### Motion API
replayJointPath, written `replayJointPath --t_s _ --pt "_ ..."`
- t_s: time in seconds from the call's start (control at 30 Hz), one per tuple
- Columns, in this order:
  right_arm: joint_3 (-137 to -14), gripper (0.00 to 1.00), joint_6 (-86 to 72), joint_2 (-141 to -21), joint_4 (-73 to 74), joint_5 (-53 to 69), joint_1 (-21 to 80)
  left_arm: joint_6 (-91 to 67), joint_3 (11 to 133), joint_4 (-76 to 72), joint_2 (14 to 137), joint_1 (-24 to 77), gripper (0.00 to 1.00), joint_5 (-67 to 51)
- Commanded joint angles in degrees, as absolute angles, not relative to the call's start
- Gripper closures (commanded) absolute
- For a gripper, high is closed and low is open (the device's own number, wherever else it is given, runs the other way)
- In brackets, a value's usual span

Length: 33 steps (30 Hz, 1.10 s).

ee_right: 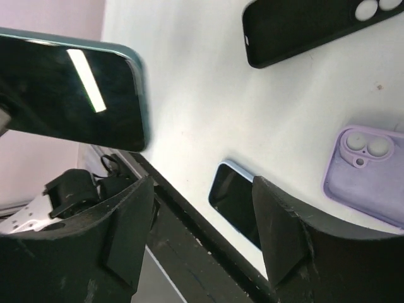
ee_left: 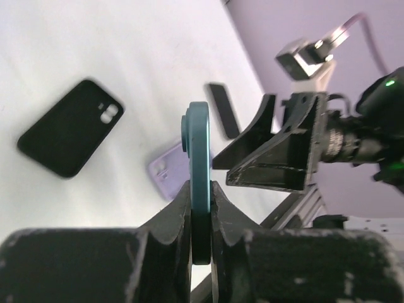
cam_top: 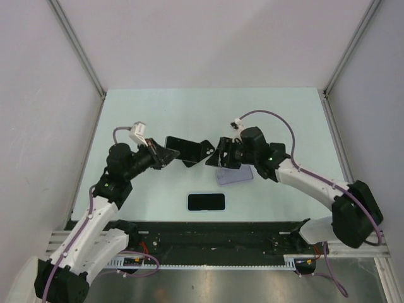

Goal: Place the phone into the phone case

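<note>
My left gripper (ee_left: 200, 189) is shut on a teal phone (ee_left: 199, 142), held flat above the table; the phone also shows in the top view (cam_top: 179, 146) and, screen side, in the right wrist view (ee_right: 63, 95). A black phone case (ee_left: 69, 136) lies back up on the table, partly under the held phone in the top view (cam_top: 203, 153). My right gripper (ee_right: 202, 183) is open and empty, just right of the held phone (cam_top: 218, 155), facing the left gripper.
A purple case (cam_top: 235, 176) lies back up under the right wrist. A second phone with a light blue rim (cam_top: 206, 202) lies screen up near the table's front edge. A black rail (cam_top: 208, 230) runs along that edge.
</note>
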<state>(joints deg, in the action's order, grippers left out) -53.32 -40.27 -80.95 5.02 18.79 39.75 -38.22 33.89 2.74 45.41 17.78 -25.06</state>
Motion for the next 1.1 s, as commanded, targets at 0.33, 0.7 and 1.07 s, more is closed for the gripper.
replayJointPath --t_s 0.33,0.7,1.07 --pt "-40.7 0.16 -55.5 -63.5 -33.8 36.5 32.6 -55.2 44.0 -10.5 42.1 18.1 0.92 -35.3" --pt "-40.6 0.20 -65.6 -72.1 -50.8 37.3 35.2 -59.4 41.2 -13.3 40.9 18.1 0.96 -35.1" --pt "-42.4 0.56 -73.5 -78.6 -61.3 37.0 35.1 -60.0 40.3 -13.4 41.2 18.1 0.97 -35.5"
